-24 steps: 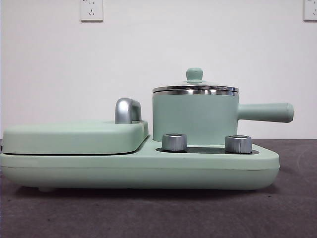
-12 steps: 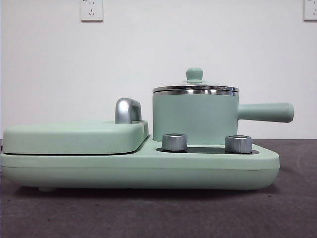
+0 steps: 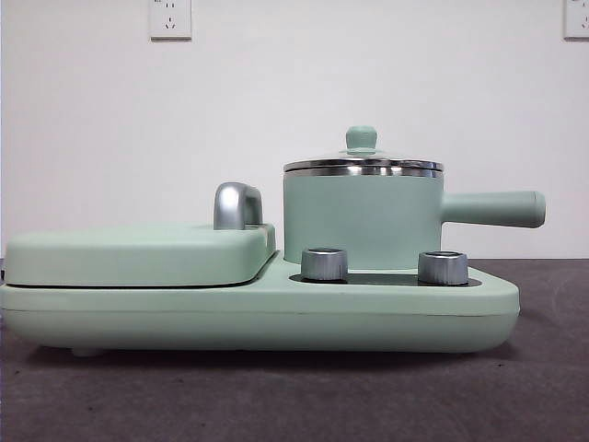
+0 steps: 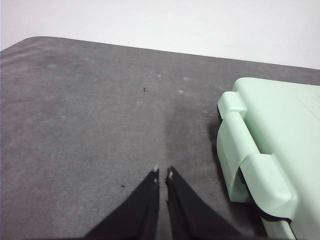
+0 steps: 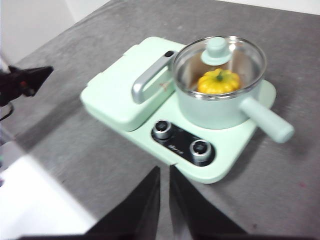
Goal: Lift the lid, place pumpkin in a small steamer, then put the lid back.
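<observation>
On the gray desk [image 5: 75, 115], the pumpkin [image 5: 218, 81] sits inside the small steamer [image 5: 220, 107], the lid [image 5: 220, 55] on top. The left gripper [image 4: 162, 173] and right gripper [image 5: 165, 170] are both pressed together, holding nothing.

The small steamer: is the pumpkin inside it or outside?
Inside. Right wrist view shows the pumpkin in the small steamer, under the clear lid.

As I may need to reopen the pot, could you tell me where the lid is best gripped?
Grip the lid by its mint-green knob, coming straight down from above. The knob stands upright at the centre, while the glass disc sits flush in the small steamer rim.
</observation>
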Available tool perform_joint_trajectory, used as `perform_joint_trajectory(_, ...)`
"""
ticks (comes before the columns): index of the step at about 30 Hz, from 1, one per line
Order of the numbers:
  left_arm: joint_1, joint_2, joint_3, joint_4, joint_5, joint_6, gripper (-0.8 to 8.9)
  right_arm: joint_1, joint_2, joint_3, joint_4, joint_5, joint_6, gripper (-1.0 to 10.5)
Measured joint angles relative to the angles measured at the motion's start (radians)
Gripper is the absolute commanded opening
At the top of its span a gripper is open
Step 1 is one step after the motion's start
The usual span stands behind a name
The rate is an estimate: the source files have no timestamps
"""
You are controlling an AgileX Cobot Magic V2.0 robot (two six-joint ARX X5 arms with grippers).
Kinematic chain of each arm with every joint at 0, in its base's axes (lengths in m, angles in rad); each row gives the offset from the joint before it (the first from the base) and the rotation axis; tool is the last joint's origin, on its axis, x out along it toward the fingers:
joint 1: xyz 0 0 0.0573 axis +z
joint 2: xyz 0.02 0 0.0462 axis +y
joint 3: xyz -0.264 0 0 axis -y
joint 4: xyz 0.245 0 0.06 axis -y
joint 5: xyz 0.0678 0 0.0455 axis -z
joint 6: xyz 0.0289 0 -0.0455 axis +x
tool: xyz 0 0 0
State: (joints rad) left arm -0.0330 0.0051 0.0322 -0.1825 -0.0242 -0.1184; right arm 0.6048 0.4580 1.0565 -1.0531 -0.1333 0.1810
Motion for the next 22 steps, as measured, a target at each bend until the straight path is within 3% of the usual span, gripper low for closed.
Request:
perform_joint_trajectory(5,0.0,0.0,0.0,0.0,0.0,0.0,0.28,-0.174,-0.027,-0.099,0.143,-0.02,-0.001,0.3)
perform_joint_trajectory(12,0.0,0.0,0.0,0.0,0.0,0.0,0.28,-0.454,-0.19,-0.502,0.608,-0.019,-0.001,0.3)
perform_joint_trajectory(16,0.0,0.0,0.0,0.0,0.0,0.0,0.28,-0.514,-0.267,-0.714,0.813,0.011,-0.001,0.3)
perform_joint_trajectory(22,0.0,0.0,0.0,0.0,0.0,0.0,0.28,-0.534,-0.333,-0.887,0.88,0.117,-0.019,0.2)
